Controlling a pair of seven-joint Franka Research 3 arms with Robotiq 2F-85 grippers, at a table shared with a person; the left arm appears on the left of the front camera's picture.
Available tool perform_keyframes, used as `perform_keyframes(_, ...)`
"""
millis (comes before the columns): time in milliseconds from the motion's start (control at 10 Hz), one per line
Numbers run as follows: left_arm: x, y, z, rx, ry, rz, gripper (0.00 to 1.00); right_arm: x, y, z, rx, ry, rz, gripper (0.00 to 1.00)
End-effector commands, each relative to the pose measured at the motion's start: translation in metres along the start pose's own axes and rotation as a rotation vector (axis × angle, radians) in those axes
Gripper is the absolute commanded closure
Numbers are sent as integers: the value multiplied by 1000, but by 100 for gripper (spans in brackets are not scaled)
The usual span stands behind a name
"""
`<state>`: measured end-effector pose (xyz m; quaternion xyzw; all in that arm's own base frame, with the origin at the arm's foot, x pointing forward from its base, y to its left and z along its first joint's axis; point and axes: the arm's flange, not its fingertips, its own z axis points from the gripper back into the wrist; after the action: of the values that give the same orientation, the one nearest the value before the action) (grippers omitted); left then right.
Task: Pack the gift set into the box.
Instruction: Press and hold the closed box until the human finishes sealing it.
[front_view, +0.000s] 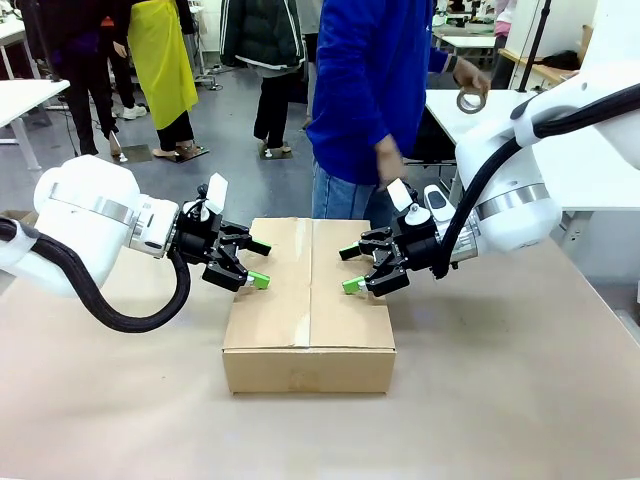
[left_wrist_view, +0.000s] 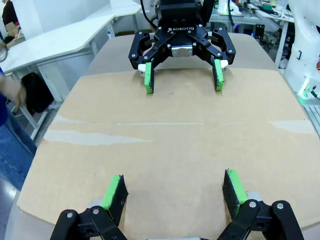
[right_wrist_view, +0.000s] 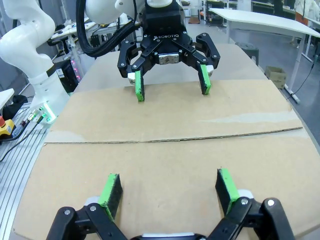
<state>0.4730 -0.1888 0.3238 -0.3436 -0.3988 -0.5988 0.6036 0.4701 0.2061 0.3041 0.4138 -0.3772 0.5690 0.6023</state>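
The box (front_view: 310, 300) lies in the middle of the table with its top flaps down flat and tape along part of the centre seam. My left gripper (front_view: 260, 264) hovers open over the box's left edge, pads just above the cardboard. Opposite it, my right gripper (front_view: 348, 269) hangs open over the right half. In the left wrist view my own gripper (left_wrist_view: 175, 190) looks across the box top (left_wrist_view: 165, 145) at the right gripper (left_wrist_view: 182, 80). The right wrist view has its own gripper (right_wrist_view: 168, 189) facing the left gripper (right_wrist_view: 170, 82) over the box top (right_wrist_view: 165, 160). The gift set is out of view.
A person in a blue top (front_view: 370, 90) stands right behind the box, holding a tape roll (front_view: 470, 100) in one hand, the other hand (front_view: 390, 165) low near the right arm. White tables (front_view: 560, 150) stand at the back right. Bare tabletop (front_view: 500, 400) surrounds the box.
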Motion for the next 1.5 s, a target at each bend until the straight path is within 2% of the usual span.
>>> perform_keyframes(0,0,-1,1,8,13,-4,0,-1,0,0,-2,4,-2,0)
perform_keyframes(1400,0,-1,1,8,13,-4,0,-1,0,0,-2,4,-2,0)
